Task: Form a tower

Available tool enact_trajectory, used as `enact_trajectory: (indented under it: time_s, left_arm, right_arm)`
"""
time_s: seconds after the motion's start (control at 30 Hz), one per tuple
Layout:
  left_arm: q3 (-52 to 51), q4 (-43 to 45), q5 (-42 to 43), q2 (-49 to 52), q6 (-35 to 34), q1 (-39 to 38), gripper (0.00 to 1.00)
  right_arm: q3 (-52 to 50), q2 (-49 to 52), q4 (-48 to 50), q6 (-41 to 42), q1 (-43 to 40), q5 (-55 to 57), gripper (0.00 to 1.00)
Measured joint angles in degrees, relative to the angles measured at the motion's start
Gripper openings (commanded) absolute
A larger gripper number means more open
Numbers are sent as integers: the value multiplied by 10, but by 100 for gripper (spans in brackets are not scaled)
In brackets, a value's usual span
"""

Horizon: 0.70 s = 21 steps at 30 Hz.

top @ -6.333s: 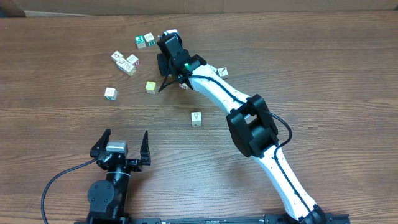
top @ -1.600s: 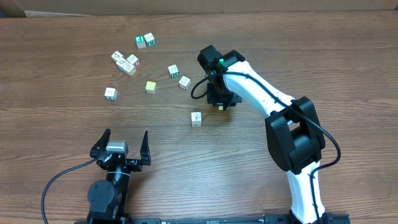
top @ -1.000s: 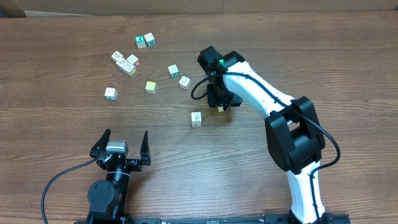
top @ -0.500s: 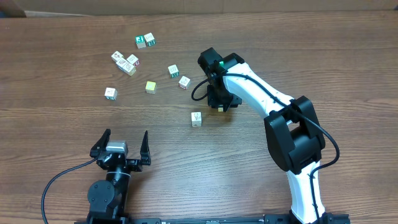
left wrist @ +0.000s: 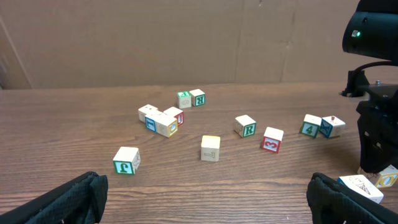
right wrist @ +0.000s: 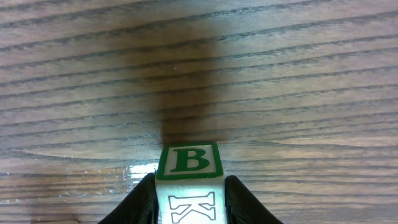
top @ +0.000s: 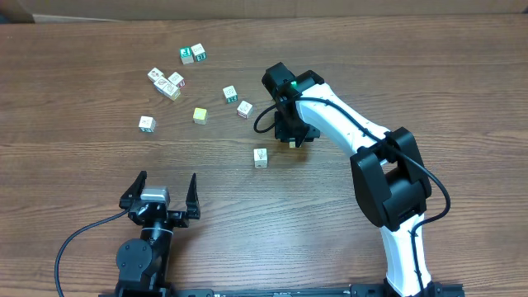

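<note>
No tower shows in any view; the pale picture cubes lie singly or side by side. My right gripper [top: 293, 139] points down at mid-table, shut on one cube [right wrist: 188, 160] with a green B face and a K face. The fingers [right wrist: 144, 198] press its two sides. That cube [left wrist: 386, 179] sits at or just above the tabletop, with another pale cube [top: 260, 157] lying close to its left. My left gripper [top: 161, 196] rests open at the near edge, its jaws [left wrist: 202, 208] wide apart with nothing between them.
Loose cubes are scattered across the far left: a pair [top: 192, 54], a cluster of four [top: 167, 82], a single one [top: 147, 124], two more [top: 238, 101] and a plain yellow-green cube [top: 200, 115]. The right arm [top: 363, 140] arcs over the table's right half.
The right arm swung from the far cubes to mid-table several seconds ago. Over the last second it has held still, with its fingers closing onto the B cube.
</note>
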Motion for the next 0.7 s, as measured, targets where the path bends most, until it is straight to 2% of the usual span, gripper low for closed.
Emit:
enact_trajectory:
  time_s: [0.13, 0.5, 0.7]
  left_arm:
    - [0, 0, 0, 0, 0, 0, 100]
    - [0, 0, 0, 0, 0, 0, 100]
    - [0, 0, 0, 0, 0, 0, 100]
  right_arm:
    - [0, 0, 0, 4, 0, 0, 16]
    - [0, -7, -10, 10, 0, 0, 18]
    - [0, -70, -38, 11, 1, -1, 23]
